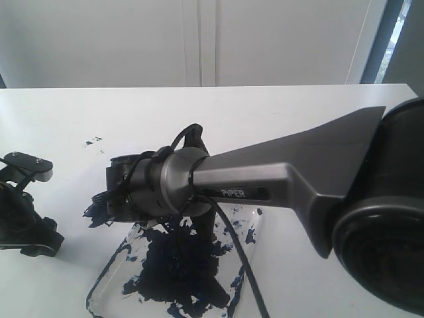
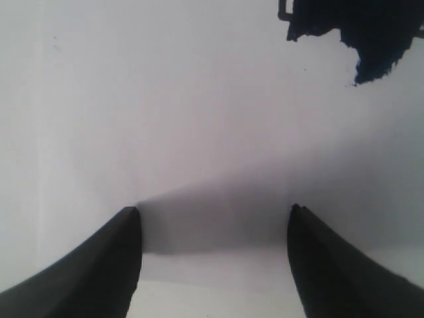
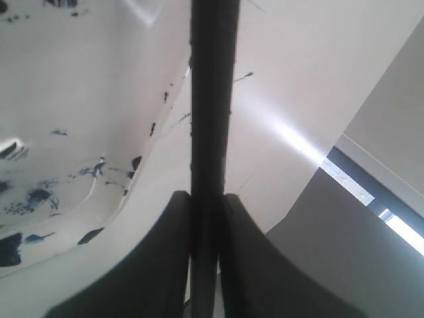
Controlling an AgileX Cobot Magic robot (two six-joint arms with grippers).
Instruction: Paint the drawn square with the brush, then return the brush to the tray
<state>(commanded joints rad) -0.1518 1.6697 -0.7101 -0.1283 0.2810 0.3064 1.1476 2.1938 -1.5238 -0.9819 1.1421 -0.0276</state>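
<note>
On my screens I count two tools, one brush, one tray and one square. Right tool (image 3: 207,194): pinching the brush (image 3: 214,99), a single thin black shaft clamped between its two fingers; the tip is out of sight. This arm reaches over the far end of the tray (image 1: 109,265). Tray: clear, on the desk (image 1: 298,112) at the near edge, with one large dark blue blotch and scattered splatters inside. Left tool (image 2: 215,209): two fingers spread wide, low over the white surface. Square (image 2: 361,30): filled dark blue, ragged at the edge, just beside the tray's far left corner, near the left tool. Specks (image 1: 93,140): one small cluster farther back.
</note>
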